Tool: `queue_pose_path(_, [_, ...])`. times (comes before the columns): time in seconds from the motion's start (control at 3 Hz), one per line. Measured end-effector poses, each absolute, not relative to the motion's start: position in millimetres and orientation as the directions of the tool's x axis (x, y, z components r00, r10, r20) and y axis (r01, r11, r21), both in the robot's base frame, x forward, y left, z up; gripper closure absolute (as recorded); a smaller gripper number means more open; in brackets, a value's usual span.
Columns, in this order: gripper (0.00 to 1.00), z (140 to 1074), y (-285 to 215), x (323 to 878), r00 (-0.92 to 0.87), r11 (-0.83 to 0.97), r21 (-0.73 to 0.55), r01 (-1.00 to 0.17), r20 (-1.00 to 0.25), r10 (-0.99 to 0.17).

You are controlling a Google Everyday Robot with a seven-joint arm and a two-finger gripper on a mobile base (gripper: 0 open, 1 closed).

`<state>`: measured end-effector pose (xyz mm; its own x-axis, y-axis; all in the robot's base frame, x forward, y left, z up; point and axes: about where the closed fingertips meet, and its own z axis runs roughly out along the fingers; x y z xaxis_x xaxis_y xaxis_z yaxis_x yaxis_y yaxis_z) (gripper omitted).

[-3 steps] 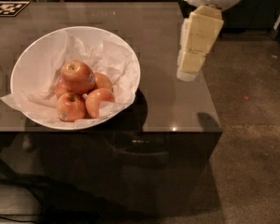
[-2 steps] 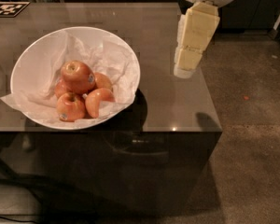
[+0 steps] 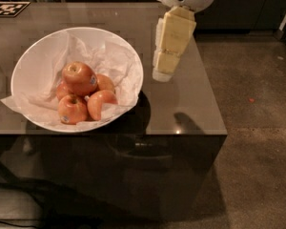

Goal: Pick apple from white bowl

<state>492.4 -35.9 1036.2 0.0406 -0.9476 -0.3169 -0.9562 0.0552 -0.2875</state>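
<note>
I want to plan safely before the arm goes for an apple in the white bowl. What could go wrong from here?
1. The top apple rests on the other apples; a push from the end effector, which hangs over the table right of the white bowl, could make them roll.
2. The crumpled paper stands up along the bowl's right side and might get caught in the grasp.
3. The bowl sits near the table's front edge; a knock could shift it.
</note>
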Motion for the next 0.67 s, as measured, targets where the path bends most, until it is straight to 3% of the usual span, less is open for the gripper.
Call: queue_pose_path(0.67, [0.0,1014,35,480,0.16,-0.1,-0.172,-0.98,-0.381,-0.911])
